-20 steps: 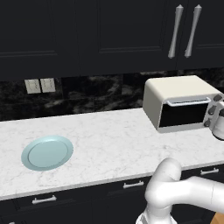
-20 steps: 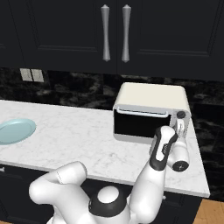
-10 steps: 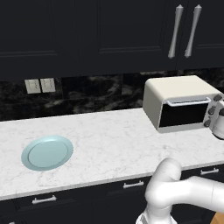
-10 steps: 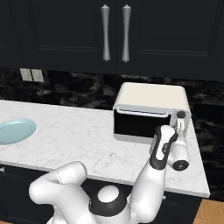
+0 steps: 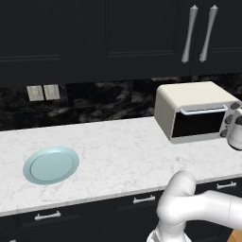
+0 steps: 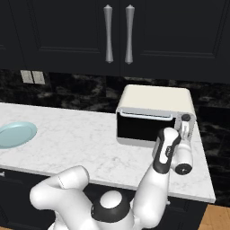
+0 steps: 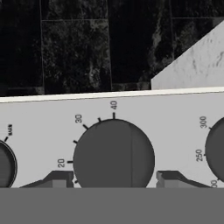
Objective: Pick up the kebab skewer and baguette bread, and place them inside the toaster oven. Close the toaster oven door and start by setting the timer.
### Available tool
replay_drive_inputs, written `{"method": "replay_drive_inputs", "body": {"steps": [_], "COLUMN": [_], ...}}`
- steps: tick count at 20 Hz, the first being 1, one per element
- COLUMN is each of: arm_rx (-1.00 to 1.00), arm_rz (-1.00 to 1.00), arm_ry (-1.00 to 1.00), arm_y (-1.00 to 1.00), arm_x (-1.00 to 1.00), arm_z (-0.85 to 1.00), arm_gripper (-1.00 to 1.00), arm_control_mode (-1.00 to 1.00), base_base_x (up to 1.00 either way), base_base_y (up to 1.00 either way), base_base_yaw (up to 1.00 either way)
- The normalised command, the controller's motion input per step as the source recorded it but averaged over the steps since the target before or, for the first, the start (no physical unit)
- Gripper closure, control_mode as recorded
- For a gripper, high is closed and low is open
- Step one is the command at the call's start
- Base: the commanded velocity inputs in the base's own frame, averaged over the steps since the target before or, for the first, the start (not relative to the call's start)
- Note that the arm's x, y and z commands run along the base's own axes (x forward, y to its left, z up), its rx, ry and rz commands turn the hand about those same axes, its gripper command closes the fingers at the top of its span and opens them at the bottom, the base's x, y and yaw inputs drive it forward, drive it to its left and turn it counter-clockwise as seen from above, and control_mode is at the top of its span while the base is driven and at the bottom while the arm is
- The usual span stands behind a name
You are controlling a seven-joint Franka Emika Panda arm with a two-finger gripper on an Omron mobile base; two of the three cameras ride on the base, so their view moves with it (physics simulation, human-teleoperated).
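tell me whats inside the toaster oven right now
The toaster oven has its door shut, and the dark glass shows nothing through it. Whether the skewer or baguette lie inside cannot be told; the light blue plate holds neither.

A dark knob is flanked closely by two fingertips. Open counter lies between plate and oven.

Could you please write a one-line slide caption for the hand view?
Gripper fingers flank the toaster oven timer knob.
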Motion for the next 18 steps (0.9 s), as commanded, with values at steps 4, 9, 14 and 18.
{"method": "replay_drive_inputs", "body": {"steps": [4,9,14,18], "arm_rx": [0.03,0.05,0.06,0.07], "arm_rz": [-0.09,-0.09,-0.06,-0.01], "arm_ry": [0.00,0.00,-0.04,-0.07], "arm_y": [0.00,0.00,0.00,0.00], "arm_x": [-0.11,-0.16,-0.25,-0.20], "arm_z": [0.10,0.07,0.00,0.00], "arm_gripper": [1.00,1.00,1.00,1.00], "arm_control_mode": [-1.00,-1.00,-1.00,-1.00], "base_base_x": [0.00,0.00,0.00,0.00], "base_base_y": [0.00,0.00,0.00,0.00], "base_base_yaw": [0.00,0.00,0.00,0.00]}}
